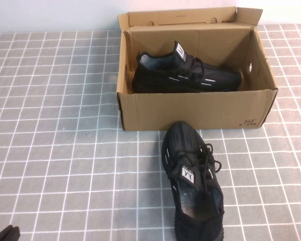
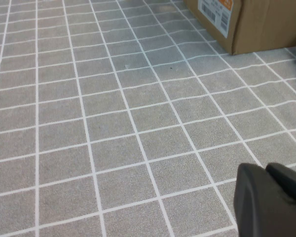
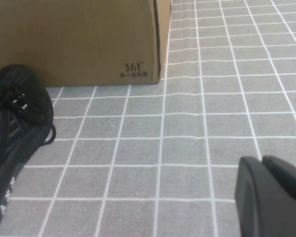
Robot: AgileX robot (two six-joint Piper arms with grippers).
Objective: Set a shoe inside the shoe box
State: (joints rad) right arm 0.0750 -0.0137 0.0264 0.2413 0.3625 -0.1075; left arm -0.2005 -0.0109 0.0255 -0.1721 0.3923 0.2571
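The brown cardboard shoe box [image 1: 195, 109] stands open at the back middle, its flap lid up. One black knit sneaker [image 1: 188, 74] sits upright inside it. A second look-alike shoe [image 1: 193, 181] lies on the checked cloth in front of the box, toe toward it; its toe also shows in the right wrist view [image 3: 15, 128]. My left gripper [image 2: 267, 170] is shut and empty, parked at the near left corner [image 1: 4, 234]. My right gripper [image 3: 262, 163] is shut and empty, low over the cloth to the right of the outside shoe; it is out of the high view.
A grey cloth with a white grid [image 1: 60, 150] covers the table. The box's front wall bears small dark print [image 3: 133, 69], and a white and orange label [image 2: 214, 12] is on its left end. A pale wall runs behind the box.
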